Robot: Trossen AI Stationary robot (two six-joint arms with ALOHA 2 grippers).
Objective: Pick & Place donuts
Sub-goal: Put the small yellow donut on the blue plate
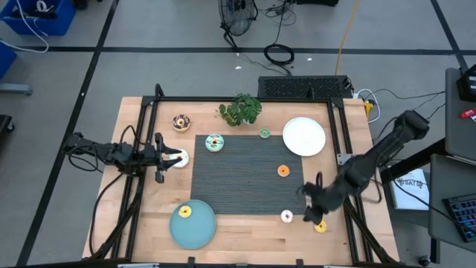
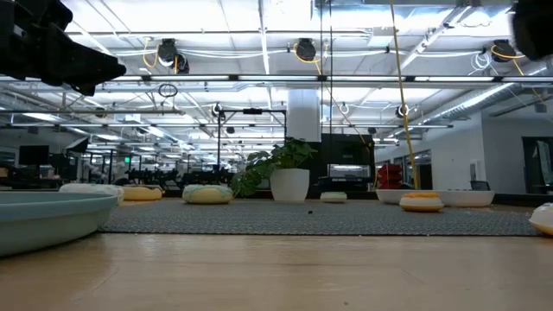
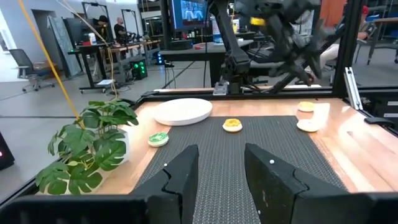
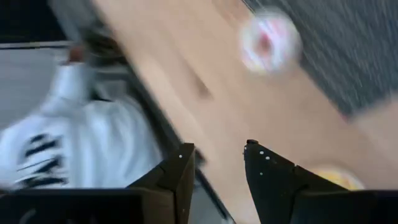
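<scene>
Pale wood forms the bench (image 1: 245,234), with a dark ribbed mat (image 1: 245,175) laid across its middle. On the round teal plate (image 1: 195,227) at the near left lies one yellow-iced toy donut (image 1: 184,212); by the look of it, this is the only donut delivered to a plate. The round white plate (image 1: 304,136) at the far right is bare.

The other donuts are scattered. A teal-iced donut (image 1: 214,142) sits at the mat's far edge, a small green one (image 1: 265,133) lies near the leafy potted plant (image 1: 240,109), an orange one (image 1: 283,170) rests on the mat, a brown-topped one (image 1: 181,122) sits on the wood at far left, and a white one (image 1: 286,216) lies at the mat's near right corner. A yellow donut (image 1: 320,226) lies on the wood just beside the right gripper (image 1: 312,211).

The right gripper hangs low over that near-right corner, its jaws parted a little and nothing between them; the wrist view shows the gap clear. The left gripper (image 1: 169,158) waits at the bench's left side, jaws slightly apart and holding nothing, with a pale ring (image 1: 178,158) under it.

Most of the job appears to remain.
</scene>
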